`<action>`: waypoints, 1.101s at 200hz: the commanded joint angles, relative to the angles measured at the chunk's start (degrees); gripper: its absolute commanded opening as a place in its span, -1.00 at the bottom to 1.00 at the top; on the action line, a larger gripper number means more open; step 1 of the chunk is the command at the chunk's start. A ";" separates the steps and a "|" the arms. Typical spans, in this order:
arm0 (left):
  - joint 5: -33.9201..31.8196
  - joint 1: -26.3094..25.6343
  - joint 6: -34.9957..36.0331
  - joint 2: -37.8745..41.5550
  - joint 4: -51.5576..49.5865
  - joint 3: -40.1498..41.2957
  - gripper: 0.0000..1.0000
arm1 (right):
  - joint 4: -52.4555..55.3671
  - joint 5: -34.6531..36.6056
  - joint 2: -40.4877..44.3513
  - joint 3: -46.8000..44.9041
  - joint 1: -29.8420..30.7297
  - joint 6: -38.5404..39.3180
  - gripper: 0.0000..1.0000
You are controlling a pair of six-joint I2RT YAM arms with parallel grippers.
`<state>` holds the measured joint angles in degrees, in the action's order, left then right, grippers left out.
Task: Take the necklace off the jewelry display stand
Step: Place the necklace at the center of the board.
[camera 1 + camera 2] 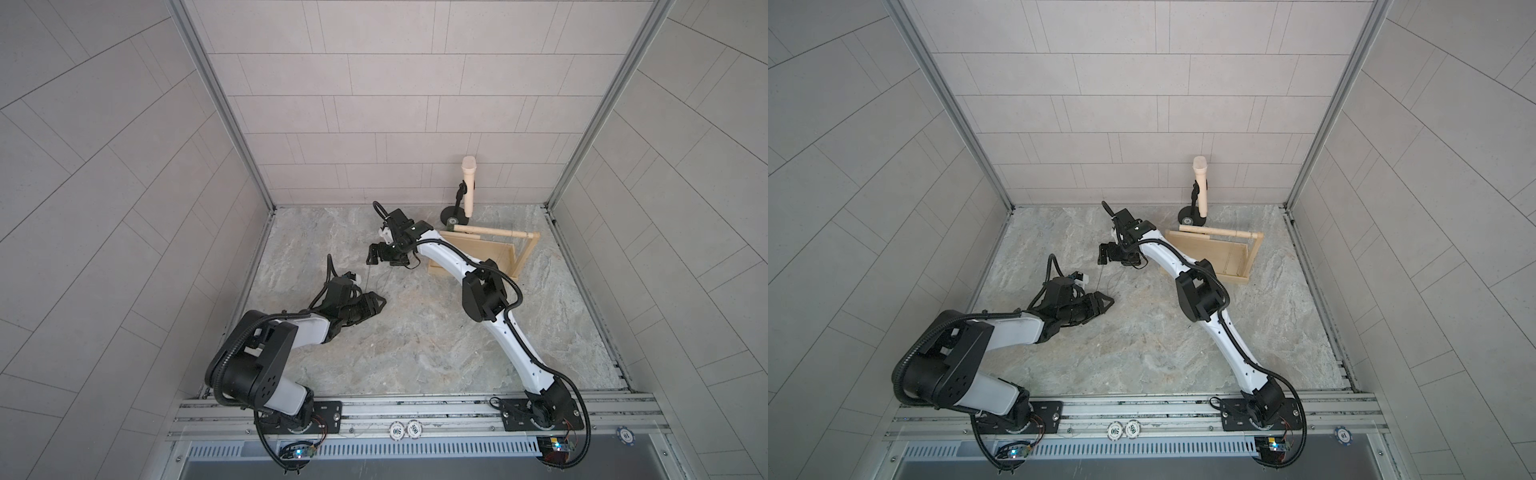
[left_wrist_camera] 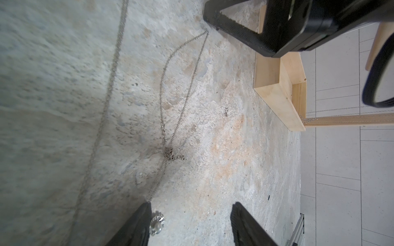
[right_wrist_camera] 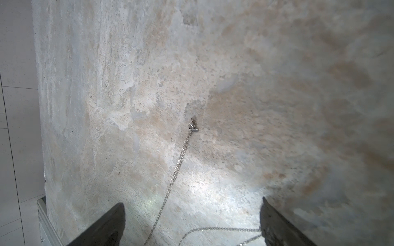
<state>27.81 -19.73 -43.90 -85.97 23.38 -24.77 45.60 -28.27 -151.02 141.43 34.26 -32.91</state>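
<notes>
Currently the necklace (image 2: 170,154) is seen off the jewelry display stand (image 1: 478,249), laid flat on the mottled grey-beige, stone-look worktop (image 1: 415,340), in its far half toward the left edge. Fine silver chain, loosely looped, with a small knotted cluster mid-run. A round faceted pendant (image 2: 156,222) with a scalloped rim is sited just beside one finger of the left gripper (image 2: 191,204). Left jaws are held moderately apart, gripping nothing. Right gripper (image 3: 191,203) is spread wide; chain is passed between its black wedge-shaped fingers, ungripped. Stand: pale wood, flat rectangular tray, round dowel (image 1: 490,231), set at the far right corner.
</notes>
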 commanded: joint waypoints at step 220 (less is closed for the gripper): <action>-2.50 0.48 0.13 -1.29 -8.80 3.15 0.30 | -1.27 1.01 1.68 -5.83 1.26 -0.50 0.99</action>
<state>27.97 -19.64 -43.86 -85.89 23.44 -24.60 43.24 -28.05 -146.21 132.88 36.01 -32.99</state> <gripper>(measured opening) 0.652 0.997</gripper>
